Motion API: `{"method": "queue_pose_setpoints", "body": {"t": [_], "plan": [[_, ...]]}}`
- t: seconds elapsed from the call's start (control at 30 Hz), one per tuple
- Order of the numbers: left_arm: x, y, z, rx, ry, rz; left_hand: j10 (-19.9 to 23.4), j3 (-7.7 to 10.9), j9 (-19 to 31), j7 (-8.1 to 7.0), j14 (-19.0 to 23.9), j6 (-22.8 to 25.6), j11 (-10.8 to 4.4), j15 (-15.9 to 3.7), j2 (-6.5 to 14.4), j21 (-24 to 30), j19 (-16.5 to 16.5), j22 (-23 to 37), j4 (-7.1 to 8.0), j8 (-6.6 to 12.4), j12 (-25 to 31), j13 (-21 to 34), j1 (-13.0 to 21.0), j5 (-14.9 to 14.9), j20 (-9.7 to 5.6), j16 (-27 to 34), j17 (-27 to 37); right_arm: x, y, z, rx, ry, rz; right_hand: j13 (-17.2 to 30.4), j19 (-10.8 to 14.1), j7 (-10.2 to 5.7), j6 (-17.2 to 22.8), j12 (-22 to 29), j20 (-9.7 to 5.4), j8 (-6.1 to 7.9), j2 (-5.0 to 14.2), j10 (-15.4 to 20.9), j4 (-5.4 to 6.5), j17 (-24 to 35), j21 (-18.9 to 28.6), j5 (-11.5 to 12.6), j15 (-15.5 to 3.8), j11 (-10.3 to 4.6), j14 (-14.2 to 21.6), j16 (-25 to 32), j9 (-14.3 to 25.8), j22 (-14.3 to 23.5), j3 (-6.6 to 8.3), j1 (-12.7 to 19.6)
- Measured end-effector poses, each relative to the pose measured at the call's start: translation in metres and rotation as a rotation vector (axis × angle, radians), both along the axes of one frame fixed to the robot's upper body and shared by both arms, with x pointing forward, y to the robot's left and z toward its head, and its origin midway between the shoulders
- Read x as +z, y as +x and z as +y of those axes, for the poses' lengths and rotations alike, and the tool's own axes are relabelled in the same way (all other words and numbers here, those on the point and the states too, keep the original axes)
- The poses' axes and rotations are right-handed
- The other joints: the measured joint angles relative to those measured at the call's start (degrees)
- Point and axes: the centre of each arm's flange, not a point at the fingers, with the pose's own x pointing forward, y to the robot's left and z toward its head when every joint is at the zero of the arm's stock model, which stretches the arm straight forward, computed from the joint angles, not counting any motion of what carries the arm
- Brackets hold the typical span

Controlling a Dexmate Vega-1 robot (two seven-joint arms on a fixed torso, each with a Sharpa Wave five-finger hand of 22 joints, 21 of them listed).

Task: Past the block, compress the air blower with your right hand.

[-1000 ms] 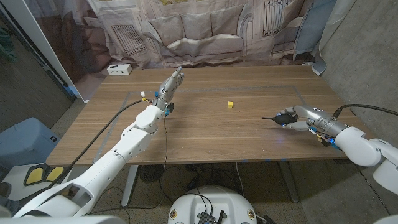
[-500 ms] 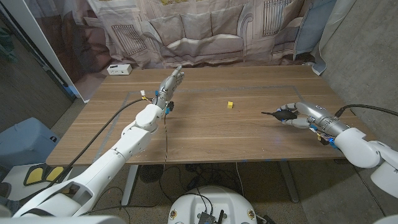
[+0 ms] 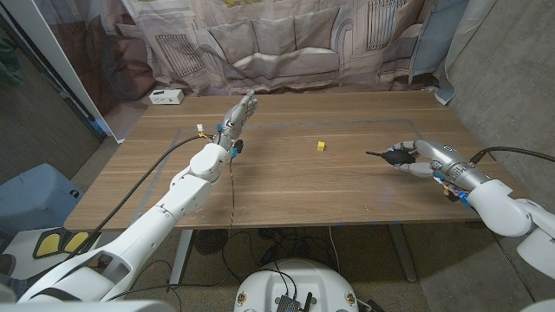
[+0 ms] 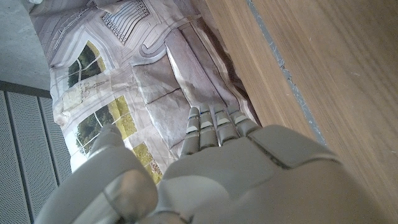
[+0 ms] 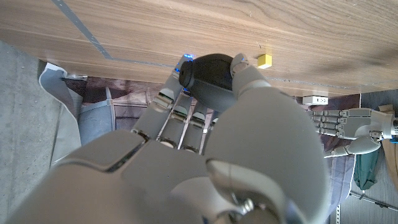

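A: Scene status?
B: Wooden table (image 3: 286,186) is seen from the head view. Left hand (image 3: 237,117) is raised at about 11 o'clock of table centre, fingers straight and together, nothing held.
A: Right hand?
B: Right hand (image 3: 414,159) is clamped on the black air blower (image 3: 396,157) at about 3 o'clock, nozzle pointed toward 9 o'clock.
A: Block?
B: Small yellow block (image 3: 321,146) is placed near centre, well apart from the blower, at its 10 o'clock.
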Motion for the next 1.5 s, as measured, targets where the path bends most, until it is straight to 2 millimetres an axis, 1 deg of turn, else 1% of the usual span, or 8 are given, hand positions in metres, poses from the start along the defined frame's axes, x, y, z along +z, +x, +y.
{"method": "queue_pose_setpoints", "body": {"t": [0.13, 0.4, 0.8, 0.87, 1.1, 1.17, 1.23, 1.5], "plan": [[0.000, 0.001, -0.002, -0.001, 0.000, 0.003, 0.0, 0.00, 0.0, 0.00, 0.0, 0.0, 0.00, 0.00, 0.0, 0.0, 0.0, 0.0, 0.00, 0.00, 0.0, 0.0, 0.0, 0.0, 0.00, 0.0, 0.0, -0.001, 0.000, -0.001, 0.002, 0.009, -0.008, 0.0, 0.6, 0.00, 0.8, 0.1, -0.62, 0.00, 0.32, 1.3, 0.00, 0.0, -0.1, 0.0, -0.14, 0.07, 1.1, 0.0, 0.0, 0.0, 0.00, 0.3], [-0.001, 0.003, -0.004, -0.004, 0.000, 0.006, 0.0, 0.00, 0.0, 0.00, 0.0, 0.0, 0.00, 0.01, 0.0, 0.0, 0.0, 0.0, 0.00, 0.00, 0.0, 0.0, 0.0, 0.0, 0.00, 0.0, 0.0, -0.002, -0.002, -0.004, 0.003, 0.036, -0.041, 0.0, 3.6, -0.18, 5.0, 1.2, -1.18, 0.48, 1.39, 5.8, 0.03, -0.4, 0.8, 0.0, -0.55, -0.20, 5.9, 0.6, 0.0, 0.0, 0.03, -0.3], [-0.002, 0.003, -0.007, -0.005, -0.001, 0.007, 0.0, 0.00, 0.0, 0.00, 0.0, 0.0, 0.00, 0.01, 0.0, 0.0, 0.0, 0.0, 0.01, 0.00, 0.0, 0.0, 0.0, 0.0, 0.00, 0.0, 0.0, -0.007, -0.007, -0.008, 0.010, 0.086, -0.116, 0.0, 6.9, 0.07, 11.1, 2.0, -1.56, 1.70, 3.30, 11.2, 1.63, -1.0, 1.6, 0.3, -1.83, -0.02, 11.7, 1.0, 0.0, 0.3, 0.27, -2.3], [-0.002, 0.003, -0.007, -0.005, -0.001, 0.007, 0.0, 0.00, 0.0, 0.00, 0.0, 0.0, -0.01, 0.01, 0.0, 0.0, 0.0, 0.0, 0.01, 0.00, 0.0, 0.0, 0.0, 0.0, 0.00, 0.0, 0.0, -0.007, -0.007, -0.009, 0.011, 0.093, -0.122, 0.0, 7.5, 0.13, 11.8, 2.0, -1.58, 2.02, 3.69, 12.2, 2.22, -1.0, 1.9, 0.3, -2.05, 0.32, 12.5, 1.1, 0.0, 0.3, 0.30, -2.6], [-0.003, 0.003, -0.008, -0.006, -0.001, 0.007, 0.2, 0.00, 0.0, 0.00, 0.0, 0.0, -0.21, 0.01, 0.0, 0.0, 0.0, 0.0, 0.01, 0.00, 0.0, 0.0, 0.0, 0.0, 0.00, 0.0, 0.0, -0.010, -0.007, -0.009, 0.018, 0.114, -0.136, 0.0, 8.7, 0.52, 13.0, 2.0, -1.36, 2.04, 4.84, 13.7, 3.16, -1.2, 2.4, 0.3, -2.56, 0.44, 14.5, 1.0, 0.0, 0.3, 0.62, -3.8], [-0.003, 0.003, -0.008, -0.006, -0.001, 0.007, 0.2, 0.00, 0.0, 0.00, 0.0, 0.0, -0.21, 0.01, 0.0, 0.0, 0.0, 0.0, 0.01, 0.00, 0.0, 0.0, 0.0, 0.0, 0.00, 0.0, 0.0, -0.010, -0.007, -0.010, 0.018, 0.117, -0.137, 0.0, 8.8, 0.53, 13.0, 2.0, -1.44, 2.04, 4.85, 13.8, 3.18, -1.2, 2.5, 0.3, -2.59, 0.53, 14.7, 1.0, 0.0, 0.3, 0.68, -3.8], [-0.003, 0.003, -0.008, -0.006, -0.001, 0.007, 0.2, 0.00, 0.0, 0.00, 0.0, 0.0, -0.21, 0.01, 0.0, 0.0, 0.0, 0.0, 0.01, 0.00, 0.0, 0.0, 0.0, 0.0, 0.00, 0.0, 0.0, -0.010, -0.007, -0.009, 0.022, 0.123, -0.140, 0.0, 9.0, 0.63, 13.1, 2.0, -1.64, 2.04, 4.86, 13.8, 2.97, -1.3, 2.5, 0.3, -2.76, 0.53, 14.8, 1.0, 0.0, 0.3, 1.35, -3.8], [-0.004, 0.003, -0.007, -0.007, -0.002, 0.008, 0.2, 0.00, 0.0, 0.00, 0.0, 0.0, -0.20, 0.01, 0.0, 0.0, 0.0, 0.0, 0.01, 0.00, -0.3, 0.0, 0.0, 0.0, 0.00, 0.0, 0.0, -0.010, -0.006, -0.007, 0.032, 0.134, -0.149, 0.0, 9.3, 1.28, 13.1, 1.7, -1.95, 1.59, 5.99, 13.8, 2.29, -1.0, 2.5, 0.3, -3.07, 0.53, 15.4, 0.8, 0.0, 0.3, 2.46, -2.7]]}}
